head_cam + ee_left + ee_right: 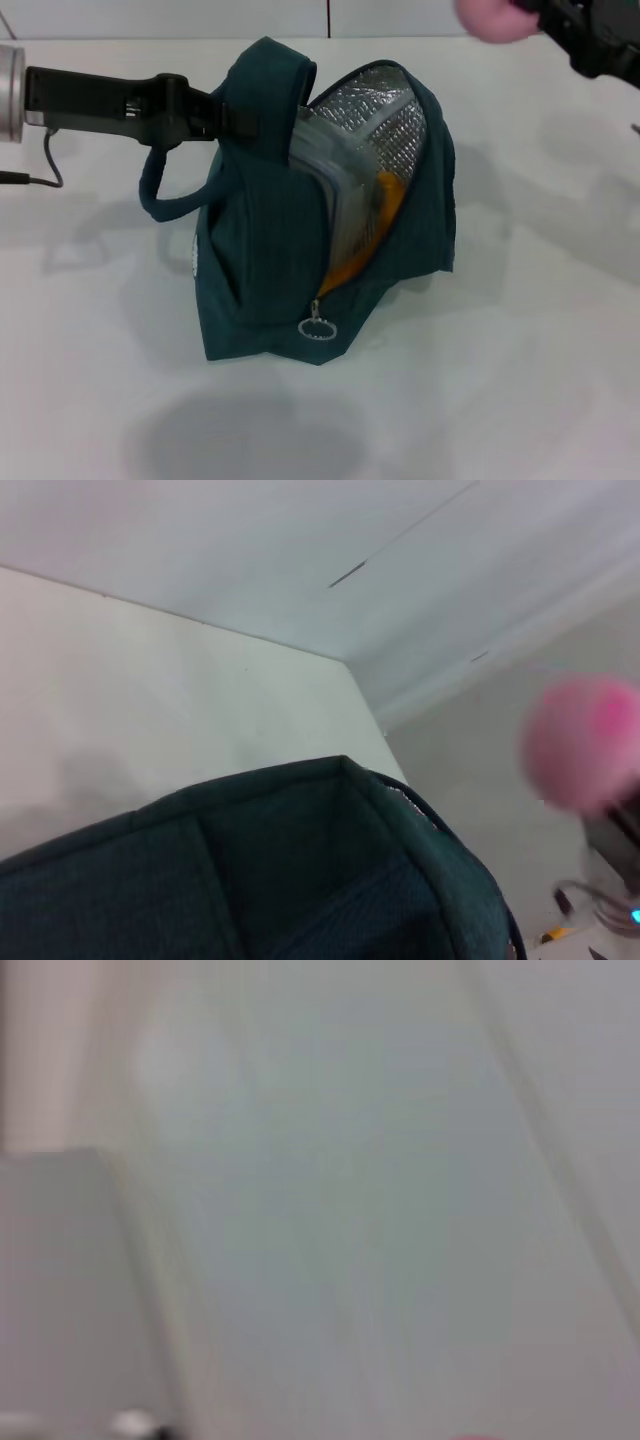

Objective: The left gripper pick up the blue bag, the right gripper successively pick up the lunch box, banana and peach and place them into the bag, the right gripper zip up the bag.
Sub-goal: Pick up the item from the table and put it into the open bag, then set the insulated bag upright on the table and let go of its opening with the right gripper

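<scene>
The small round pink peach [492,20] hangs at the far right of the scene, held at the tip of the black two-fingered right gripper [530,18], whose jaws look clamped on the fruit, though the contact itself is at the top edge of the head view and partly cut off. From there the mouth of the dark teal-blue fabric lunch bag [260,260] lies to the left and nearer, and lower. That is the relation the coming move turns on: judging by this, the peach has to travel left, toward the robot and down to reach the opening.

The opening shows silver foil lining and faces up and to the right, toward the right gripper. It is already partly filled. The clear rectangular plastic lunch box [335,185] stands on edge inside, against the left wall. The yellow-orange banana [375,225] lies beside it on the right, its long axis running from the upper right of the opening down toward the metal ring pull [316,327] at the near end of the zipper. The free space seems to be at the far right, under the foil flap.

The black left gripper [215,112] reaches in from the left with jaws shut on the bag's far top edge, one loop handle [160,195] drooping below it. The bag's base rests on the white worktop [520,350].
</scene>
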`<action>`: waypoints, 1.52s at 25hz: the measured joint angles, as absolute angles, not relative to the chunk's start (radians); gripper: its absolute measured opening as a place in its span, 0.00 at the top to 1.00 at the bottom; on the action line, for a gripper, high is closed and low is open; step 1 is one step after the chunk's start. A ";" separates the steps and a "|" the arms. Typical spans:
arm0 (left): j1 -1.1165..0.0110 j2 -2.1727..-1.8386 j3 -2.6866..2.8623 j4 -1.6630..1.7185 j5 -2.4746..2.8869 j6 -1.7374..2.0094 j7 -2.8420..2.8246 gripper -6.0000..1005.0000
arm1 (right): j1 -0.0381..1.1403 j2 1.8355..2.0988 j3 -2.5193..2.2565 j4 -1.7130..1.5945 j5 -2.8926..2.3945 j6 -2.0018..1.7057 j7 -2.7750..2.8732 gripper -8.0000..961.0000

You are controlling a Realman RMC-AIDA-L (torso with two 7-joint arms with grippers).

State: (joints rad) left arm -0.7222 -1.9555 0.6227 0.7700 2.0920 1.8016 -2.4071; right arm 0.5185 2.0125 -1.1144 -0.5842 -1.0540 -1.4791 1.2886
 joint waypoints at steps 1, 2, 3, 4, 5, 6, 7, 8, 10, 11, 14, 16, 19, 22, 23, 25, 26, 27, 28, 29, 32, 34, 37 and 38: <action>-0.722 -1.955 0.623 0.770 2.090 1.801 -2.407 0.96 | 0.524 2.012 -1.131 -0.584 -1.056 -1.504 1.290 0.93; -0.722 -1.955 0.623 0.770 2.087 1.801 -2.407 0.96 | 0.530 2.012 -1.148 -0.584 -1.058 -1.523 1.290 0.94; -0.722 -1.954 0.623 0.770 2.086 1.801 -2.407 0.96 | 0.536 2.012 -1.176 -0.584 -1.058 -1.536 1.290 0.95; -0.723 -1.954 0.623 0.770 2.085 1.800 -2.407 0.96 | 0.541 2.013 -1.201 -0.584 -1.059 -1.545 1.290 0.95; -0.723 -1.954 0.623 0.770 2.085 1.800 -2.407 0.96 | 0.547 2.013 -1.237 -0.584 -1.059 -1.547 1.289 0.95; -0.723 -1.954 0.623 0.770 2.085 1.799 -2.407 0.96 | 0.552 2.014 -1.270 -0.585 -1.059 -1.547 1.288 0.94; -0.722 -1.954 0.623 0.770 2.085 1.798 -2.407 0.96 | 0.555 2.016 -1.298 -0.584 -1.059 -1.543 1.286 0.94; -0.722 -1.954 0.623 0.770 2.085 1.798 -2.408 0.96 | 0.556 2.017 -1.320 -0.584 -1.059 -1.538 1.285 0.93; -0.721 -1.954 0.623 0.770 2.085 1.797 -2.408 0.96 | 0.557 2.017 -1.356 -0.584 -1.059 -1.529 1.285 0.92; -0.720 -1.954 0.623 0.770 2.084 1.797 -2.408 0.96 | 0.559 2.016 -1.372 -0.584 -1.059 -1.523 1.285 0.92; -0.715 -1.954 0.623 0.770 2.084 1.796 -2.410 0.96 | 0.565 2.014 -1.391 -0.583 -1.060 -1.500 1.291 0.90; -0.713 -1.954 0.623 0.770 2.084 1.796 -2.411 0.96 | 0.559 2.017 -1.386 -0.582 -1.059 -1.488 1.292 0.89; -0.712 -1.955 0.623 0.770 2.084 1.796 -2.411 0.96 | 0.556 2.019 -1.382 -0.582 -1.056 -1.485 1.293 0.85; -0.712 -1.956 0.623 0.770 2.084 1.796 -2.411 0.96 | 0.559 2.018 -1.386 -0.581 -1.059 -1.485 1.296 0.79; -0.712 -1.956 0.623 0.770 2.084 1.796 -2.411 0.96 | 0.560 2.018 -1.386 -0.581 -1.060 -1.485 1.297 0.77; -0.712 -1.957 0.623 0.770 2.084 1.796 -2.411 0.96 | 0.561 2.018 -1.387 -0.581 -1.061 -1.485 1.298 0.72; -0.712 -1.957 0.623 0.770 2.084 1.796 -2.410 0.96 | 0.561 2.018 -1.387 -0.581 -1.061 -1.485 1.298 0.70; -0.712 -1.957 0.624 0.770 2.084 1.797 -2.410 0.96 | 0.562 2.018 -1.387 -0.581 -1.061 -1.485 1.298 0.68; -0.713 -1.957 0.624 0.770 2.084 1.797 -2.410 0.96 | 0.562 2.018 -1.387 -0.581 -1.061 -1.485 1.298 0.66; -0.713 -1.957 0.624 0.770 2.084 1.797 -2.410 0.96 | 0.562 2.018 -1.387 -0.580 -1.061 -1.485 1.299 0.62; -0.713 -1.957 0.624 0.770 2.084 1.797 -2.409 0.96 | 0.562 2.019 -1.385 -0.571 -1.058 -1.488 1.300 0.47; -0.713 -1.957 0.623 0.770 2.084 1.797 -2.409 0.96 | 0.559 2.018 -1.381 -0.568 -1.052 -1.493 1.300 0.37; -0.711 -1.959 0.623 0.770 2.084 1.798 -2.408 0.96 | 0.530 2.013 -1.369 -0.569 -1.008 -1.500 1.318 0.22; -0.710 -1.960 0.623 0.770 2.084 1.798 -2.408 0.96 | 0.518 2.012 -1.359 -0.570 -0.996 -1.501 1.334 0.21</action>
